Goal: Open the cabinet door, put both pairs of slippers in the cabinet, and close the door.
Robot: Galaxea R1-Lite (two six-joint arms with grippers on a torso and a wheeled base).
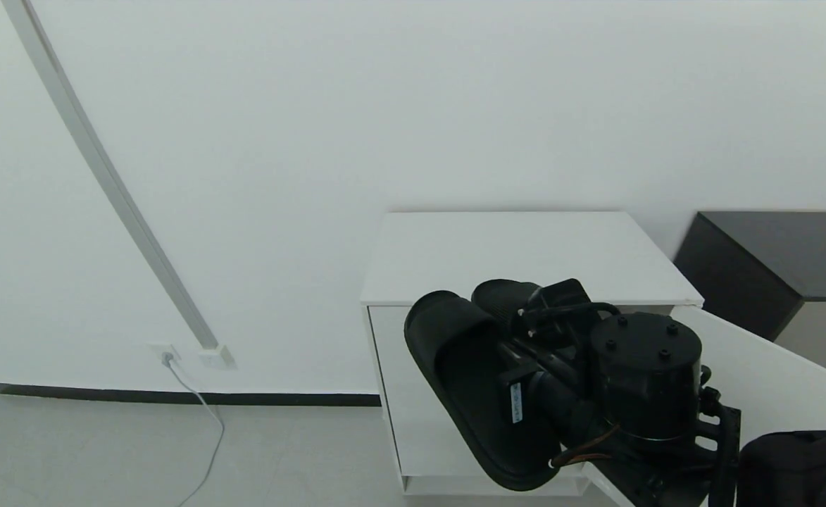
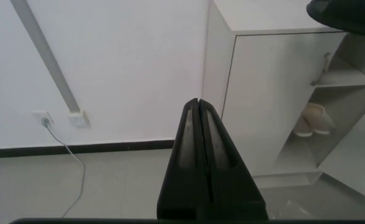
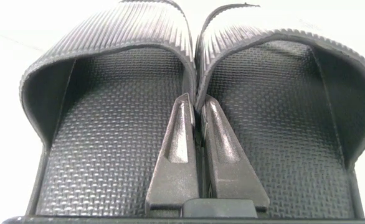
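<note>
Okay, our right pincer [image 3: 196, 99] is clenched on the pair of black ribbed rubber slippers [image 1: 469, 380], inner edges pinched together. The white boxy cabinet [image 1: 511, 253] is just beyond it, with its flat white door [image 1: 772, 366] open. The pale beige slippers [image 2: 313, 118] are already shelved. Next, we reckon: lower and push in. Left pincer [image 2: 199, 106] is clamped on nothing.

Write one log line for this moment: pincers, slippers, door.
right pincer: shut on black slippers, near cabinet | left pincer: shut, empty | door: open | pale slippers: inside
</note>
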